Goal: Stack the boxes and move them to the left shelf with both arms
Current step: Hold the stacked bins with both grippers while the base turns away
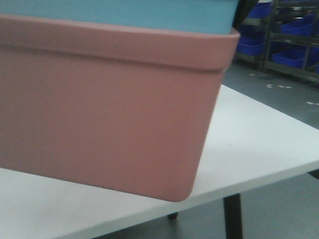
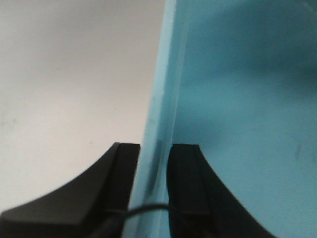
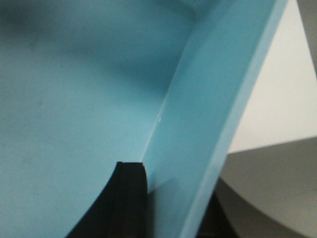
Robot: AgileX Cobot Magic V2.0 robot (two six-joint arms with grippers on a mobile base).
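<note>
Over the table: the pink tub [image 1: 109, 114] fills most of the front view, with smooth walls, a thick rolled rim and a rounded bottom corner.
Blue tub: the blue tub [image 1: 124, 12] sits nested inside the pink one, and only a light blue band shows above the pink rim.
Tilt: rim and base both slope down to the right in the front view.
Left gripper: my left gripper [image 2: 154, 151] pinches the blue tub's wall, with one black finger [image 2: 124, 178] outside and the other inside.
Right gripper: my right gripper [image 3: 173, 183] clamps the opposite blue wall. The inner finger [image 3: 130, 198] lies flat against it, and the outer one is mostly hidden behind the rim.
Hidden: the tubs' left end is cut off by the frame. I cannot tell whether the pink base touches the white table [image 1: 259, 144].
Blur: both wrist views are soft, close and partly blue.
Edges: the table's front edge runs just below the pink corner, above a dark table leg [image 1: 233, 216].
Open room: bare tabletop spreads to the right. Beyond it is grey floor [image 1: 279, 204], with dark blue crates [image 1: 291, 57] on racks far back.
</note>
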